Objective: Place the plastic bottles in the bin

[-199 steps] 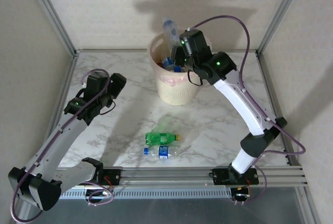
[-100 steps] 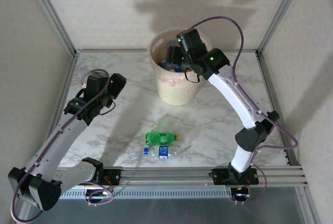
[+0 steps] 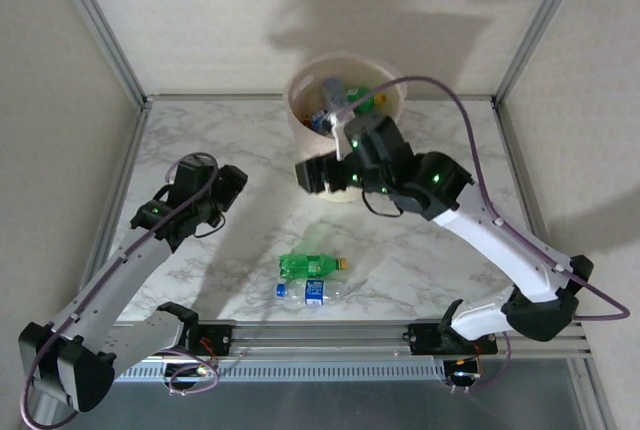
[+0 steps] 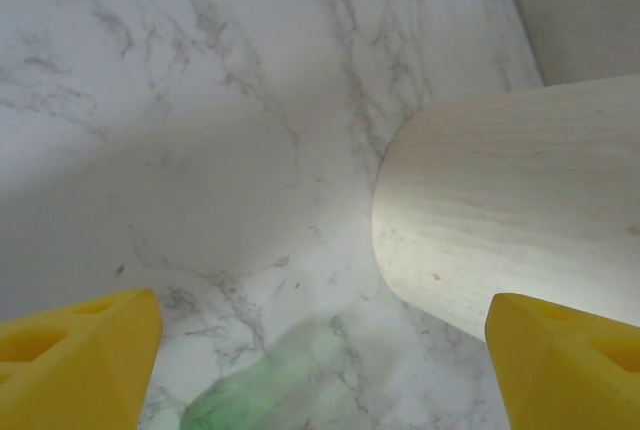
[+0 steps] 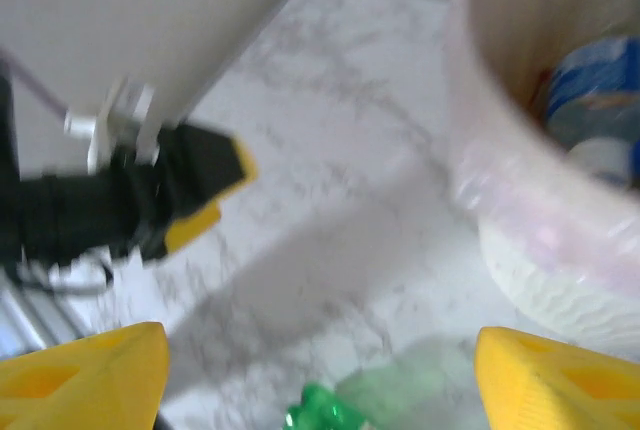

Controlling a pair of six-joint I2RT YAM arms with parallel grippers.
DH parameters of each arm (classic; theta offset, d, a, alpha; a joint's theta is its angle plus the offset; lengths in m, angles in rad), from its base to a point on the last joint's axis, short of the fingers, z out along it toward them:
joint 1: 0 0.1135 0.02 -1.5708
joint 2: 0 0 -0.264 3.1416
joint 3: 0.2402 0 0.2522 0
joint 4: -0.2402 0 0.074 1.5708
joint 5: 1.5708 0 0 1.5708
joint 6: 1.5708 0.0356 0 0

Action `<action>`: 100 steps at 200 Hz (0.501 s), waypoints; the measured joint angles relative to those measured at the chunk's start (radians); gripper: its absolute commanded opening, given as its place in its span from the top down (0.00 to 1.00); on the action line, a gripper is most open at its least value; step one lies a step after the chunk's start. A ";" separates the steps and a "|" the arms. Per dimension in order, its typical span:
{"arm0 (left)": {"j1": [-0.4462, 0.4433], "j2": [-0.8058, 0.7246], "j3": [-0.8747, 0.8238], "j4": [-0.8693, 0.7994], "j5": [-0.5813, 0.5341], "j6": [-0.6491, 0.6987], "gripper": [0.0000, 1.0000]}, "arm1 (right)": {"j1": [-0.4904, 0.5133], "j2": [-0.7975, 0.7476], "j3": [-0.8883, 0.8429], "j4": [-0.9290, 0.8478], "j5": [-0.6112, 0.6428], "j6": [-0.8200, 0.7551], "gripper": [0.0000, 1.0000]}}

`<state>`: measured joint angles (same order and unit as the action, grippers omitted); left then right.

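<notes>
Two plastic bottles lie on the marble table near the front: a green one (image 3: 311,266) and, just in front of it, a clear one with a blue label (image 3: 315,292). The pale bin (image 3: 300,120) stands at the back with several bottles (image 3: 335,100) inside. My right gripper (image 3: 312,175) hangs open and empty before the bin's front wall. In its wrist view, the right gripper (image 5: 320,380) has the green bottle's end (image 5: 322,418) low between its fingers and the bin (image 5: 520,240) to the right. My left gripper (image 3: 228,188) is open and empty, left of the bin; in its own view the left gripper (image 4: 320,370) faces the bin wall (image 4: 520,200).
Metal frame posts and pale walls close in the table on the left, right and back. A rail (image 3: 330,335) with the arm bases runs along the near edge. A pale green glow (image 4: 270,390) lies on the marble between the bin and the green bottle.
My right gripper was over the bin shut on a clear bottle, dipped into the bin, opened, and has swung out to its front, empty. The left gripper moved slightly down.
</notes>
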<state>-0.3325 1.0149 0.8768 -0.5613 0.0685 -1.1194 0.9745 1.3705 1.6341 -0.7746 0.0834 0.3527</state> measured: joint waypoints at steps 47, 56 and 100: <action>-0.011 -0.003 -0.012 0.000 0.016 -0.014 0.17 | 0.087 -0.034 -0.261 -0.006 -0.005 -0.018 0.15; -0.018 -0.004 -0.015 0.001 0.016 -0.016 0.17 | 0.109 -0.034 -0.299 -0.008 -0.003 -0.018 0.15; -0.063 -0.005 -0.093 0.020 0.032 -0.044 0.17 | 0.168 -0.031 -0.425 -0.006 0.005 -0.017 0.15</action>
<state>-0.3950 1.0100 0.7837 -0.5411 0.1009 -1.1637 1.1427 1.3392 1.2091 -0.7807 0.0887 0.3355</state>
